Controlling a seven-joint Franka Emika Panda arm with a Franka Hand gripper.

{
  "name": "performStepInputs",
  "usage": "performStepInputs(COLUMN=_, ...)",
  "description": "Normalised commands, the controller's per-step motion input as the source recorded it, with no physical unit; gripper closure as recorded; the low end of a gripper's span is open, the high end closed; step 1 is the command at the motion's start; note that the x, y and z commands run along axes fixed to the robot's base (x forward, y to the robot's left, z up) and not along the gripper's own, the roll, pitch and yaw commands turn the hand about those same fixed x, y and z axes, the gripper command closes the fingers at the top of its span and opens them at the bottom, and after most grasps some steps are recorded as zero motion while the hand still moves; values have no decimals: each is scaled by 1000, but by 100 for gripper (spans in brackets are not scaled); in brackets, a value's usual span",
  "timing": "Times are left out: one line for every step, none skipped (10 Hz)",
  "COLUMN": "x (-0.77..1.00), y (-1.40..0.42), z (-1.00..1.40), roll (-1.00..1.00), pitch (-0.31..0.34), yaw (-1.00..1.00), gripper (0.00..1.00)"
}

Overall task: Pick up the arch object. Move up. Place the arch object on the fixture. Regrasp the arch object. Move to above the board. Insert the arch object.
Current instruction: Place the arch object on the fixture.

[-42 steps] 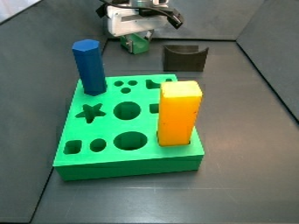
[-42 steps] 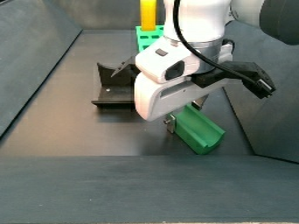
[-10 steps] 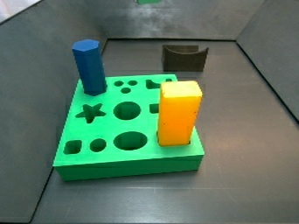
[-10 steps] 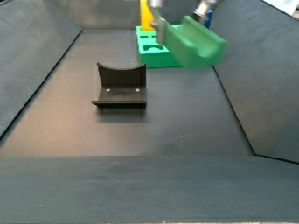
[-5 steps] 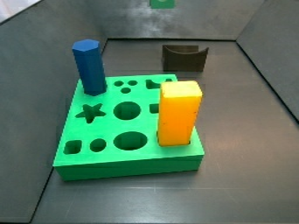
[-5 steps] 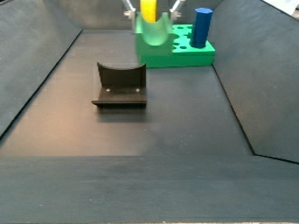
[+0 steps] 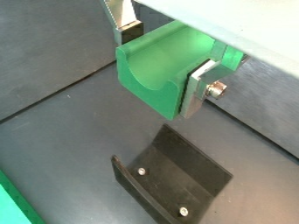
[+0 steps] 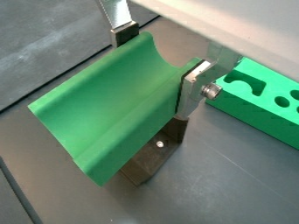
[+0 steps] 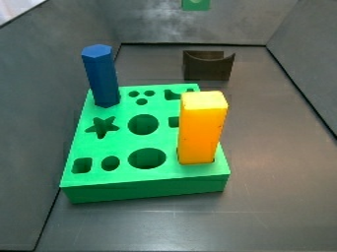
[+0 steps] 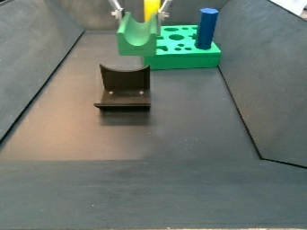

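The arch object (image 7: 162, 72) is a green block with a curved notch, and my gripper (image 7: 162, 54) is shut on it, one silver finger on each long side face. In both wrist views it hangs above the fixture (image 7: 176, 179), a dark bracket with a concave top on the floor. In the second wrist view the arch object (image 8: 111, 109) hides much of the fixture (image 8: 156, 156). In a side view the arch object (image 10: 135, 36) is high over the fixture (image 10: 122, 87), with the gripper (image 10: 136, 16) cut off by the frame edge. The board (image 9: 145, 148) is a bright green slab with shaped holes.
A blue hexagonal prism (image 9: 99, 74) and an orange-yellow block (image 9: 202, 126) stand upright in the board. The fixture (image 9: 208, 66) sits behind the board near the back wall. Dark sloping walls (image 10: 42, 81) enclose the floor on all sides.
The gripper has lifted the arch object off the floor and carried it sideways through the air. It now hangs over the fixture. Board, pegs and fixture have not moved.
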Motion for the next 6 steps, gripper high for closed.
performStepInputs(x=202, y=0, z=4, roll=63, pitch=168, yaw=-17, gripper=100)
performStepInputs(x=517, y=-260, z=102, roll=-1000, pitch=-43, yaw=45, gripper=100)
performStepInputs(x=438, y=-242, z=101, roll=-1000, pitch=-43, yaw=44, gripper=100)
performStepInputs(x=334, y=-108, z=59, roll=-1000, pitch=-28, yaw=35, gripper=100)
performStepInputs(x=227, y=-37, z=17, roll=-1000, pitch=-3, yaw=30, gripper=100)
performStepInputs(x=151, y=-3, z=10, roll=-1000, pitch=21, yaw=26, gripper=100)
